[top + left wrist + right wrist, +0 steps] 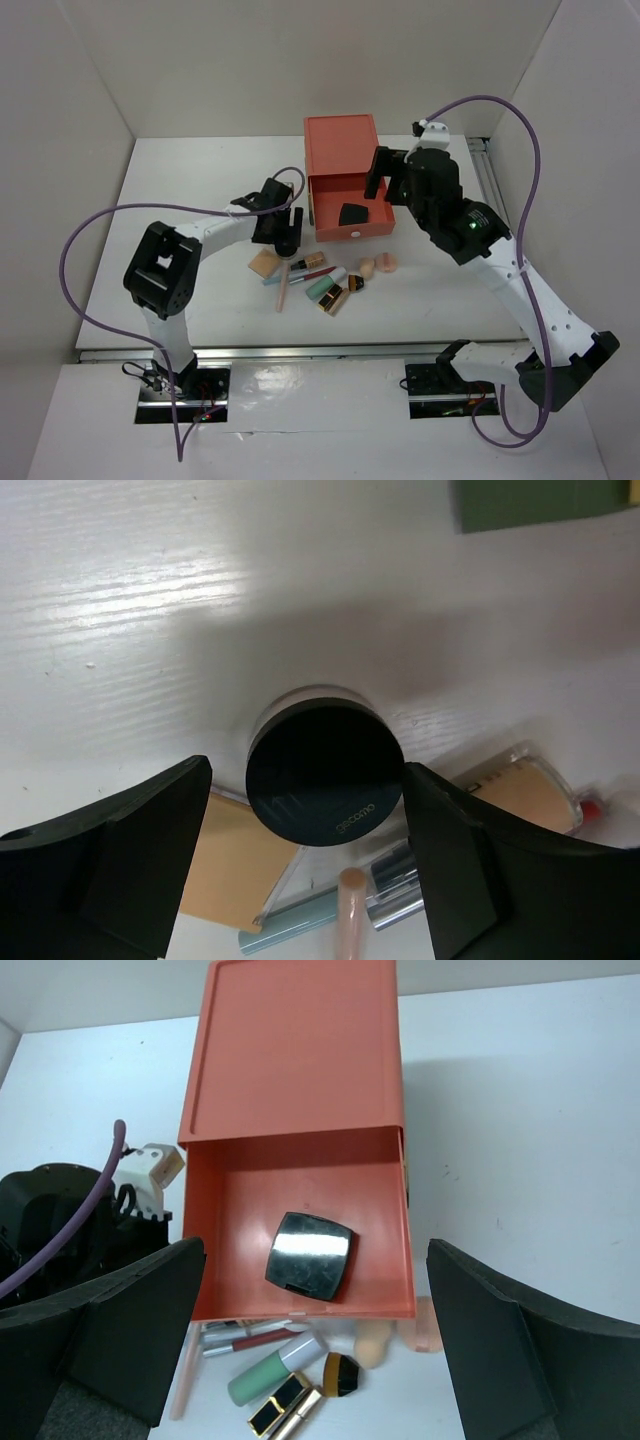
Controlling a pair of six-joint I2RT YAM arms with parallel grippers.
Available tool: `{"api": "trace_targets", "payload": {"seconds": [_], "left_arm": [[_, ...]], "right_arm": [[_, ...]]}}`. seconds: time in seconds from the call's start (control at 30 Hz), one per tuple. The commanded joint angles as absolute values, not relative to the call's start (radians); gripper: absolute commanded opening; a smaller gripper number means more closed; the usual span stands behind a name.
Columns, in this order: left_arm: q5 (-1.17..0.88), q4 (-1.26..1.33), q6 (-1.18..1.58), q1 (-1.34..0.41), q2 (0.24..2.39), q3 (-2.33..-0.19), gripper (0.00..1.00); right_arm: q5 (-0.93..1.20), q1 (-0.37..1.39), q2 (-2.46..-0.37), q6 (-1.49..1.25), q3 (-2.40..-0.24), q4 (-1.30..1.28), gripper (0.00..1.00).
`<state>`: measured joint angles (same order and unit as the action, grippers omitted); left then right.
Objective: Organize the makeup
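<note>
Table (180, 200): white, walled on three sides; both arm bases are at the near edge.

Coral drawer box (341, 150): at the back centre. Its lower drawer is pulled out toward the arms. In the top view the right arm covers the drawer's right side.

Right gripper (315, 1260): hangs over the open drawer with fingers (130, 1330) spread wide and nothing between them. The outer part of each finger runs off the frame.

Left gripper (307, 775): low over the table with jaws apart, one on either side of the black jar (325, 775). There is a clear gap on one side. On the other side the finger edge looks just about at the lid, and contact cannot be told.

Black compact (310, 1255): lies flat in the open drawer, lid glossy.

Remaining makeup: loose on the table just in front of the drawer.
- Tan compact (235, 865): partly under the jar and a finger.
- Mint tube (265, 1375).
- Two peach sponges (375, 1340): the drawer's front edge hides their tops.
- Lipsticks (285, 1410): cut off at the bottom of the frame.
- Brush (342, 1373): short, just beside the tube.
- Pink pencil (350, 910) and blue pencil (300, 925): most of their length shows.

Green slab (540, 500): cropped by the corner of the left wrist view, possibly another drawer.
</note>
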<state>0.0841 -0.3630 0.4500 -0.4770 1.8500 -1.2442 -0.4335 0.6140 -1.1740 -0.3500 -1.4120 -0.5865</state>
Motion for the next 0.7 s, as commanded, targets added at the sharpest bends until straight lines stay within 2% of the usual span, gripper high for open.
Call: {"api": "trace_targets", "payload": {"seconds": [0.0,0.23,0.33,0.4,0.47,0.67], "left_arm": [[0.141,-0.367,0.474,-0.497,1.878,-1.282,0.89],[0.129,-0.391,0.474,-0.497,1.901,-1.273,0.62],[0.129,-0.400,0.483,-0.497,1.882,-1.252,0.68],[0.129,-0.410,0.483,-0.497,1.882,-1.243,0.79],[0.129,-0.410,0.483,-0.497,1.873,-1.233,0.84],[0.065,-0.396,0.474,-0.506,1.842,-1.233,0.86]], "right_arm": [[-0.480,0.604,-1.140,-0.359,-1.407,-0.586,0.99],[-0.528,0.595,-1.120,-0.377,-1.388,-0.595,0.99],[-0.528,0.595,-1.109,-0.388,-1.379,-0.604,0.99],[-0.528,0.595,-1.098,-0.388,-1.368,-0.592,0.99],[-0.528,0.595,-1.098,-0.397,-1.358,-0.583,0.99],[-0.508,0.595,-1.089,-0.407,-1.347,-0.583,0.99]]}}
